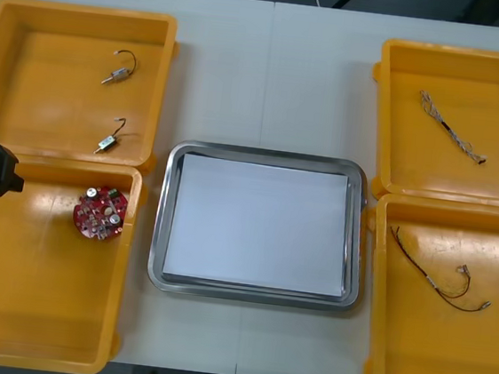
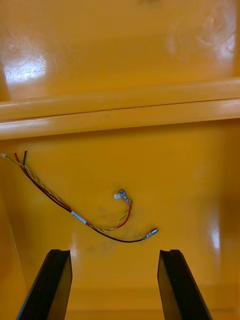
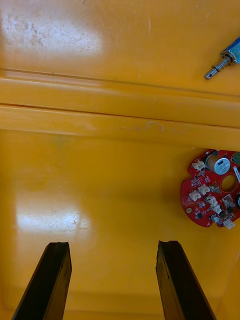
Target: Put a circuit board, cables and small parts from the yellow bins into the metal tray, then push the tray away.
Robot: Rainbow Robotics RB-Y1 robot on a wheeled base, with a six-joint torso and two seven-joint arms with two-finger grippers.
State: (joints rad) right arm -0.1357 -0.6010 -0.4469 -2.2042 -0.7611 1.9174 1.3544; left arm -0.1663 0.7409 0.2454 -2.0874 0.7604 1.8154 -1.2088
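Two grippers hover with jaws apart, the left gripper point(image 3: 112, 245) beside the circuit board point(image 3: 212, 187) in its yellow bin point(image 1: 31, 307), the right gripper point(image 2: 115, 252) over the red and yellow cable point(image 2: 77, 216); the metal tray point(image 1: 266, 156) holds nothing, so probably the first pick now needs lowering.

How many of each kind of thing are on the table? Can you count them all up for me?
Yellow bins: 4
Metal tray: 1
Round red circuit board: 1
Small metal parts: 2
Cables: 2, a twisted cable and a red and yellow cable
Total: 10
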